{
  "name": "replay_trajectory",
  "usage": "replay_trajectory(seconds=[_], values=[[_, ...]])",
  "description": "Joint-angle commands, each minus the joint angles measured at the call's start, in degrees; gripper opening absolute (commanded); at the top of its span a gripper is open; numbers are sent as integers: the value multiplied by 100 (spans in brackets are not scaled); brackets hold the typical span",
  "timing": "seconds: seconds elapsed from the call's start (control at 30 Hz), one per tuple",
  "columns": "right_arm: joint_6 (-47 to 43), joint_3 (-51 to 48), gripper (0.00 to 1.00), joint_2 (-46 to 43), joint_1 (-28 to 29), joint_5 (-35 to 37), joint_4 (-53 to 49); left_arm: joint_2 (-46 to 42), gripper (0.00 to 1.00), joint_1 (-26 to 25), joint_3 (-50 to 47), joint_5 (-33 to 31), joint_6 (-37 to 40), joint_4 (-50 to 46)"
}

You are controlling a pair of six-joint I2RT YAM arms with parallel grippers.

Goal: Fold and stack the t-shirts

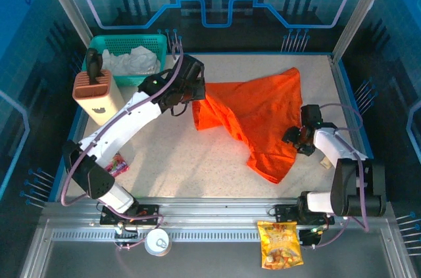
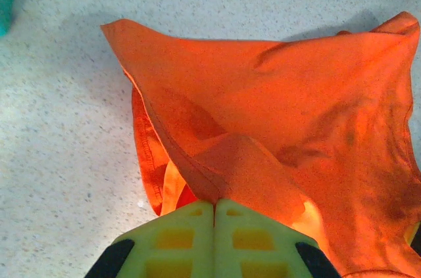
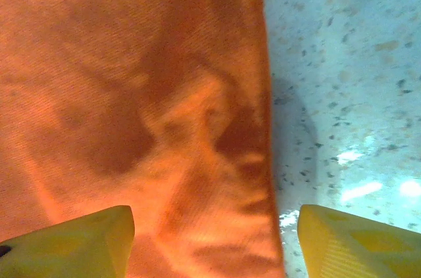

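Observation:
One orange t-shirt (image 1: 253, 110) lies crumpled across the middle and right of the table. My left gripper (image 1: 197, 97) is at its left edge, shut on a pinched fold of the cloth. In the left wrist view the shut jaws (image 2: 214, 202) hold a hemmed fold, and the t-shirt (image 2: 283, 94) spreads away from them, lifted high at the fold. My right gripper (image 1: 297, 135) is low at the shirt's right side. In the right wrist view it (image 3: 214, 225) stands open and straddles the t-shirt's (image 3: 131, 94) edge, one finger over cloth and the other over bare table.
A teal mesh basket (image 1: 128, 41) with white cloth (image 1: 135, 61) in it stands at the back left. A tan holder (image 1: 97, 94) stands in front of the basket. A small pink packet (image 1: 118, 165) lies near the left arm. A snack bag (image 1: 281, 244) lies on the front rail.

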Motion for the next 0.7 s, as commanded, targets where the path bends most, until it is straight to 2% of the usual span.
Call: replay_trajectory(seconds=[0.0, 0.17, 0.27, 0.33, 0.47, 0.5, 0.67], values=[[481, -186, 67, 225, 3, -283, 304, -147, 0, 46, 215, -270, 469, -193], [716, -382, 64, 414, 387, -228, 402, -114, 0, 46, 306, -241, 570, -113], [817, -406, 52, 459, 638, -76, 363, -105, 0, 46, 303, -226, 597, -62], [837, -389, 38, 463, 707, -29, 365, -105, 0, 50, 323, -224, 606, -43], [796, -286, 3, 516, 707, -23, 388, -161, 0, 72, 364, -274, 673, -26], [751, -224, 0, 516, 687, 16, 372, -175, 0, 80, 375, -290, 706, -26], [224, 512, 0, 359, 271, 355, 10, -229, 0, 257, 514, -343, 947, -8]])
